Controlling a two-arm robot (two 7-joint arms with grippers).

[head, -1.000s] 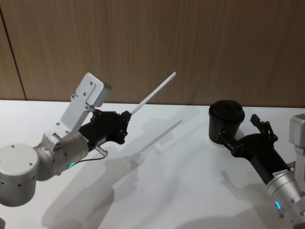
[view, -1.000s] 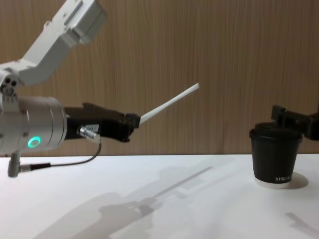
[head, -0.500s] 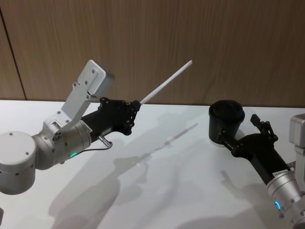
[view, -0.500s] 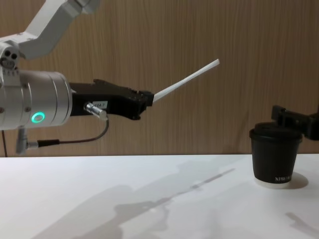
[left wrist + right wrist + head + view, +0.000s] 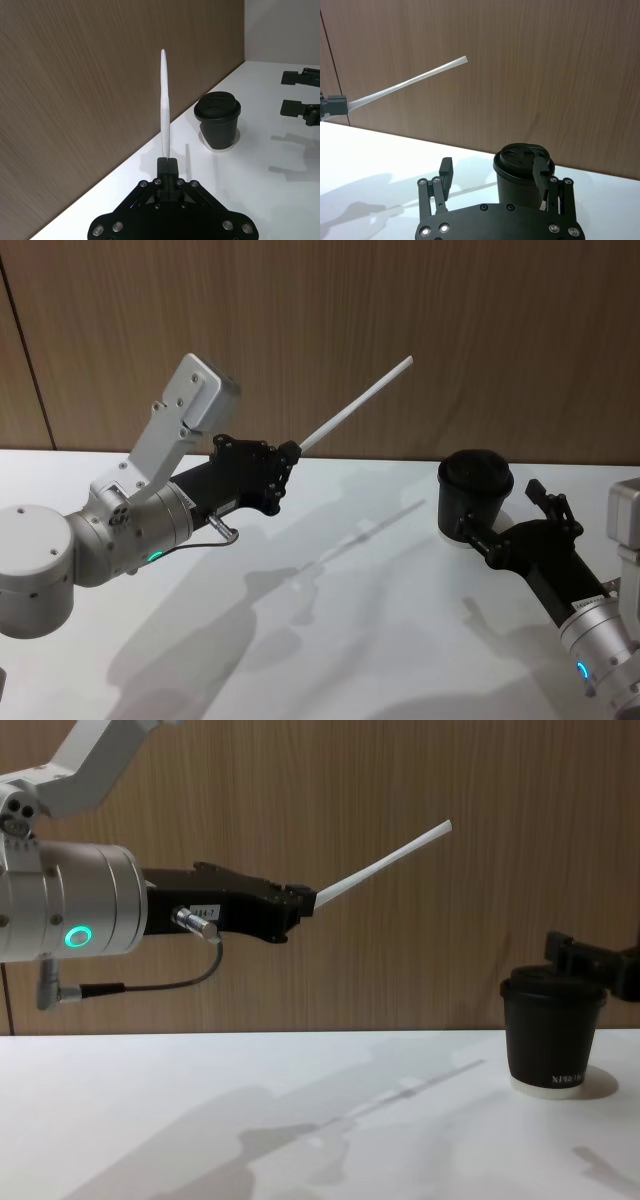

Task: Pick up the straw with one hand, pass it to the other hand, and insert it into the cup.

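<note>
My left gripper (image 5: 290, 452) is shut on the lower end of the thin white straw (image 5: 355, 410) and holds it in the air, slanting up and to the right. In the chest view the straw (image 5: 385, 865) points from the left gripper (image 5: 305, 900) toward the space above the cup (image 5: 552, 1035). The black lidded cup (image 5: 476, 495) stands upright on the white table at the right. My right gripper (image 5: 500, 508) is open just in front of the cup, with nothing between its fingers. The right wrist view shows its fingers (image 5: 446, 167) spread before the cup (image 5: 522, 175).
The white table (image 5: 350, 640) spreads between the two arms, with only shadows on it. A brown wood-panel wall (image 5: 320, 330) runs behind the table's far edge, close behind the cup.
My left arm has lifted the straw higher and carried it to the right, toward the cup. The right gripper and the cup have not moved.
</note>
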